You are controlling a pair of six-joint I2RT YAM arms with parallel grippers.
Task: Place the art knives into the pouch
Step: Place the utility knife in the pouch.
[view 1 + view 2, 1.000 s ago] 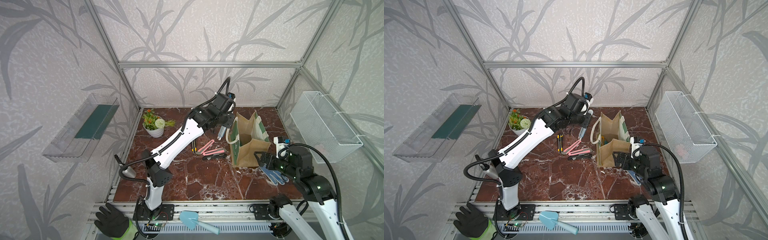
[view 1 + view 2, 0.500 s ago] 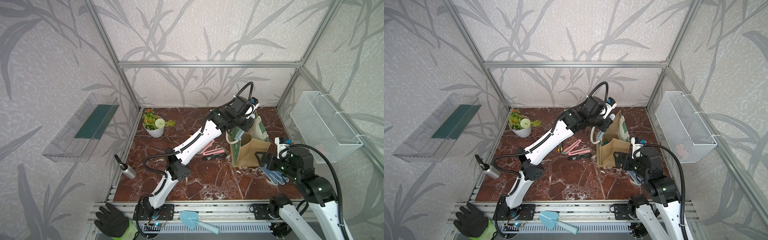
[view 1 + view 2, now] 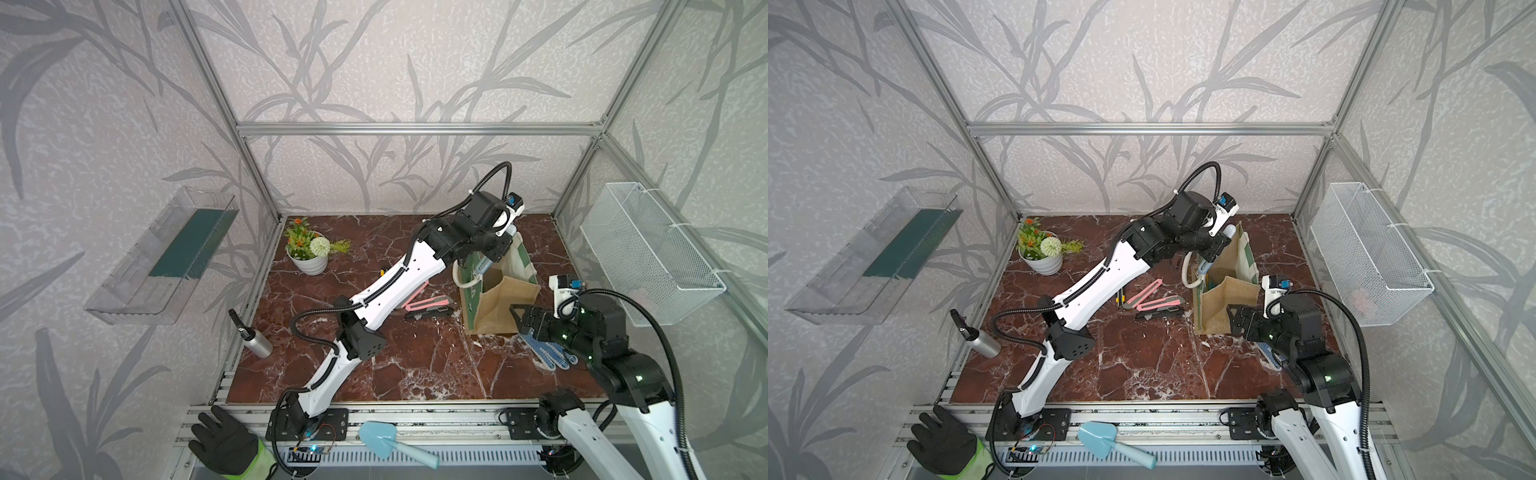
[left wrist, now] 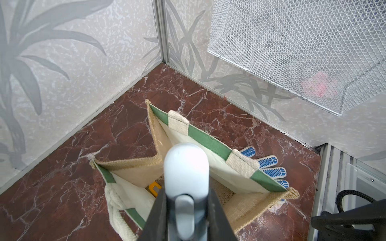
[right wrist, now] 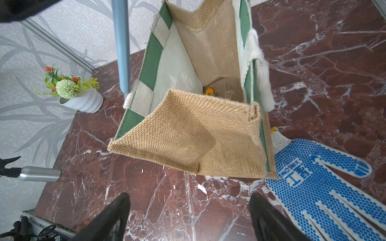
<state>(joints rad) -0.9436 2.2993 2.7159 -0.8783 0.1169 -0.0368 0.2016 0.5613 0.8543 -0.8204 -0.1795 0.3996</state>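
Art knife is clamped upright in the left gripper, jaws drawn in tight on the barrel, over the pouch. From the left wrist only the rounded pale cap is seen end-on, with the pouch mouth below it. From the right wrist the blue-grey barrel is shown at length, its lower tip level with the rim, just beside a white handle tab on a green face. Whether the tip is inside the mouth cannot be told. In both top views the knife is mostly hidden by the arm. Right gripper is spread wide, nothing held, high over the table just beside the pouch's jute side.

Surface: red-brown marble table, boxed in by aluminium frame and grey leaf-pattern walls. Pouch is stood upright near the far right corner. A blue-dotted glove is laid flat against its base. Pink cutters are left near the pouch, apart from it. A flower pot and a metal bottle are set along the left edge.

Containers: something yellow is seen on the pouch floor, too hidden to be named. A wire basket is hung on the right wall with a blurred pink item inside. A clear tray is hung on the left wall, a dark green sheet in it.
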